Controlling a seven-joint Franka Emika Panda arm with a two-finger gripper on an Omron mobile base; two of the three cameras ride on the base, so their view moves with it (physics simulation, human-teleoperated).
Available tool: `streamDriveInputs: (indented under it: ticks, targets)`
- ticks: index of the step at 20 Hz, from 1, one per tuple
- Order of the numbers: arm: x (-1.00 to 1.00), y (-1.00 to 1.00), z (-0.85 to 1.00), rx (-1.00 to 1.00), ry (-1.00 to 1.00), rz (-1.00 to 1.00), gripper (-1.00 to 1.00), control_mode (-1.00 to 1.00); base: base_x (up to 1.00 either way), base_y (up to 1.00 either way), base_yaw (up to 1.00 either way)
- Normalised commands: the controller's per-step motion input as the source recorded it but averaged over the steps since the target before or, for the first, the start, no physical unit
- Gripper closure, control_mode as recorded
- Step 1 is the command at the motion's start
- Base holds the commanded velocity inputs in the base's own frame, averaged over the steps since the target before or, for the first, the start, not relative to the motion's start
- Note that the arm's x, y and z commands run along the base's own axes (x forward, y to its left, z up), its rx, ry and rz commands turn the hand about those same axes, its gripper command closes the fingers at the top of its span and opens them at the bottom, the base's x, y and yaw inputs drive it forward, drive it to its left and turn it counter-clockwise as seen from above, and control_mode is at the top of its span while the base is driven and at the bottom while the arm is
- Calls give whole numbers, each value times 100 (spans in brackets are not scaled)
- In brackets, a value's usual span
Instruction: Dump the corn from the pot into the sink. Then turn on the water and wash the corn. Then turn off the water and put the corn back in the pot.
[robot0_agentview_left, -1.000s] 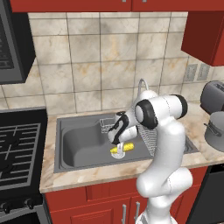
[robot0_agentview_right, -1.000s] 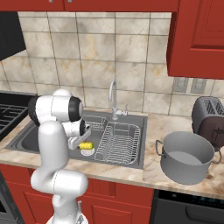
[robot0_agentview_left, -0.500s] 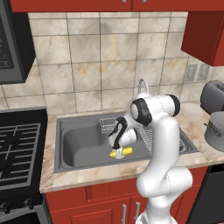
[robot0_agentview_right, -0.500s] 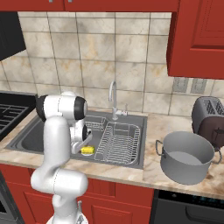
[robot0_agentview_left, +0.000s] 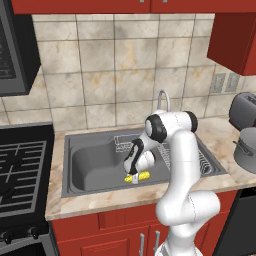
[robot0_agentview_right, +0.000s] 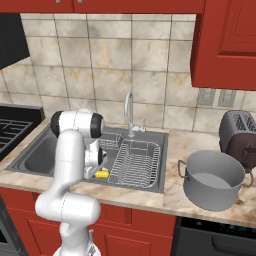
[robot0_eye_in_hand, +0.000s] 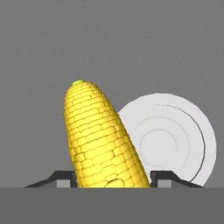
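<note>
The white arm bends forward over the sink (robot0_agentview_left: 95, 165), its hand lowered into the basin near the front wall. The gripper (robot0_eye_in_hand: 112, 177) points down at the sink floor, and the corn (robot0_eye_in_hand: 103, 140) stands between the two dark finger tips — the jaws are set against its sides around the middle, gripping the cob, with the paler green tip pointing away from the hand. Just beside the corn, and partly behind it in the hand view, lies the round silver drain (robot0_eye_in_hand: 175, 142) of the sink. From the left base view the corn (robot0_agentview_left: 138, 176) shows as a short yellow cob directly beneath the dark hand (robot0_agentview_left: 134, 159), low in the basin; whether it touches the sink floor cannot be told. From the right base view the same cob (robot0_agentview_right: 102, 174) peeks out beside the arm, next to the wire rack (robot0_agentview_right: 135, 162) that fills the sink's right half. The chrome gooseneck tap (robot0_agentview_right: 129, 112) rises from the sink's back edge, behind the rack. The pot (robot0_agentview_right: 212, 179) stands on the marble worktop (robot0_agentview_right: 170, 192) to the right of the sink, well apart from the corn, upright — its inside looks bare grey. A dark toaster (robot0_agentview_right: 239, 132) sits behind the pot, against the tiled wall. To the left of the sink lies a black stove top (robot0_agentview_left: 20, 160).
</note>
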Motion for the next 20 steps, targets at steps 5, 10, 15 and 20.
streamDriveInputs:
  ticks: [5,10,15,20]
  targets:
    - [37,0,-11,0,0,0,100,-100,0,0,0]
    - [35,0,-9,0,0,0,100,-100,0,0,0]
    - [7,0,-15,1,-1,0,-100,-100,0,0,0]
    - [0,0,-11,1,0,0,-100,-100,0,0,0]
